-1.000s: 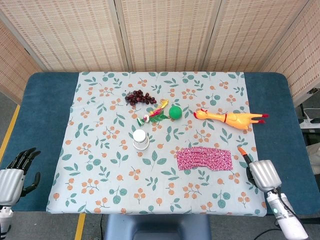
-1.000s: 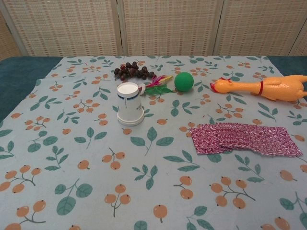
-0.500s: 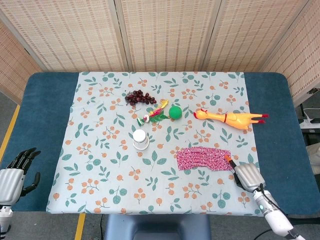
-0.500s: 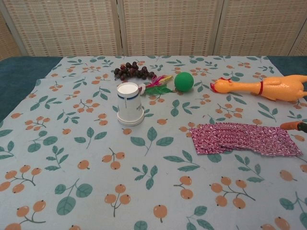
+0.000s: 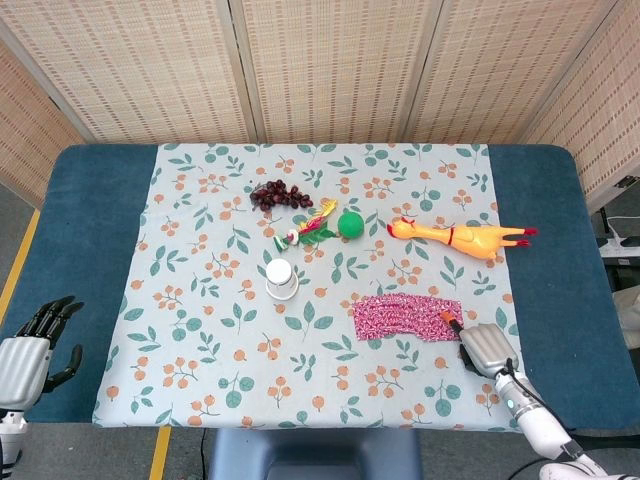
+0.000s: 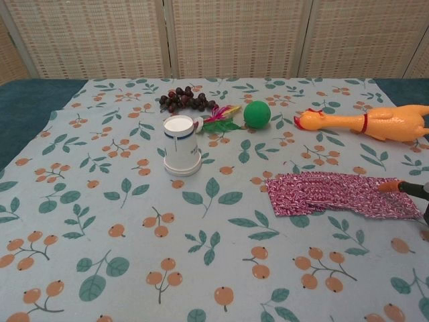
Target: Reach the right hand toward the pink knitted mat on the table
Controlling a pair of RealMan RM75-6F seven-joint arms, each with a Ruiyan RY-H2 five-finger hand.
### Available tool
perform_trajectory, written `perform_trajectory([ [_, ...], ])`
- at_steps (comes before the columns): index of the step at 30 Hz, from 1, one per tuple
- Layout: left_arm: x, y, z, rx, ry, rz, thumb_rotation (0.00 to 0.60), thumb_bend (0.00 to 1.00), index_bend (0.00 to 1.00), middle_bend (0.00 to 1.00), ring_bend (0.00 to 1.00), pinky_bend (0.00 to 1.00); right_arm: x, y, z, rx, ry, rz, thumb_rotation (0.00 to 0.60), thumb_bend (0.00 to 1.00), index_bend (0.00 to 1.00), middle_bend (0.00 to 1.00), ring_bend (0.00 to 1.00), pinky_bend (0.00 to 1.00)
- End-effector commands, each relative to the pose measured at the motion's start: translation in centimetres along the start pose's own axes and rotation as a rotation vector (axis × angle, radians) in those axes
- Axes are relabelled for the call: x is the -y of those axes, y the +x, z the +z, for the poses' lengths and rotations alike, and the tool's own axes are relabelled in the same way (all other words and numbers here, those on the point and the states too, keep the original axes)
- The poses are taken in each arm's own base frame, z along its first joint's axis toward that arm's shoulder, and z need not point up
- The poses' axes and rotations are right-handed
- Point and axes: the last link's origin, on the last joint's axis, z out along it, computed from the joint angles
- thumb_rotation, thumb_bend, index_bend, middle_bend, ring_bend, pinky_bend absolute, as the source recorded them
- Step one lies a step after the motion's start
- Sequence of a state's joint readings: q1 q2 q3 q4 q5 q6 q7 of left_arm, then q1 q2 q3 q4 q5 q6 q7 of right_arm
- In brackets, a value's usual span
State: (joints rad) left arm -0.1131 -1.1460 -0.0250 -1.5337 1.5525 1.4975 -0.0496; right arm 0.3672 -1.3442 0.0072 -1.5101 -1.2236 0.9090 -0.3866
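Observation:
The pink knitted mat (image 5: pixel 407 317) (image 6: pixel 338 194) lies flat on the leaf-print cloth, right of centre. My right hand (image 5: pixel 482 347) sits just off the mat's right end, back of the hand up. An orange-tipped finger (image 6: pixel 395 186) reaches over the mat's right edge at the chest view's right border. I cannot see how the other fingers lie, and nothing shows in the hand. My left hand (image 5: pixel 30 345) hangs off the table's left front corner, fingers apart and empty.
A white paper cup (image 5: pixel 281 278) (image 6: pixel 181 145) stands left of the mat. Behind it lie dark grapes (image 5: pixel 279 195), a small colourful toy (image 5: pixel 308 226) and a green ball (image 5: pixel 349 224). A rubber chicken (image 5: pixel 461 237) lies beyond the mat.
My right hand has moved left and slightly forward to the mat's right end; its orange-tipped finger now overlaps the mat's edge. The left hand has barely moved.

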Motion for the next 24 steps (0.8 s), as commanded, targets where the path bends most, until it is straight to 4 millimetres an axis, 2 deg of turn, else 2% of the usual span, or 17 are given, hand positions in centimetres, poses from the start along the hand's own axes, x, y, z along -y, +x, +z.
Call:
perform_trajectory([
  [1, 0.0, 0.0, 0.0, 0.001, 0.001, -0.001, 0.6, 0.49, 0.16, 0.12, 0.13, 0.34, -0.1, -0.1, 0.0, 0.005, -0.005, -0.003, 0.6, 0.75, 0.0, 0.77, 0.85, 0.95],
  [9, 0.0, -0.1, 0.0, 0.005, -0.001, 0.001, 0.6, 0.49, 0.16, 0.12, 0.13, 0.34, -0.6, -0.4, 0.2, 0.035, -0.02, -0.01, 0.6, 0.75, 0.0, 0.77, 0.85, 0.95],
  [12, -0.1, -0.1, 0.0, 0.006, -0.003, 0.003, 0.6, 0.49, 0.16, 0.12, 0.13, 0.34, -0.8, -0.6, 0.2, 0.045, -0.025, -0.018, 0.6, 0.75, 0.03, 0.77, 0.85, 0.95],
  [20, -0.1, 0.0, 0.0, 0.006, -0.003, -0.001, 0.6, 0.49, 0.16, 0.12, 0.13, 0.34, -1.9, -0.3, -1.0, 0.035, -0.065, -0.057, 0.6, 0.75, 0.29, 0.77, 0.85, 0.95],
  [24, -0.1, 0.0, -0.1, 0.003, -0.005, -0.001, 0.6, 0.49, 0.17, 0.12, 0.13, 0.34, -2.6, -0.2, -1.7, 0.041, -0.093, -0.084, 0.6, 0.75, 0.38, 0.77, 0.85, 0.95],
])
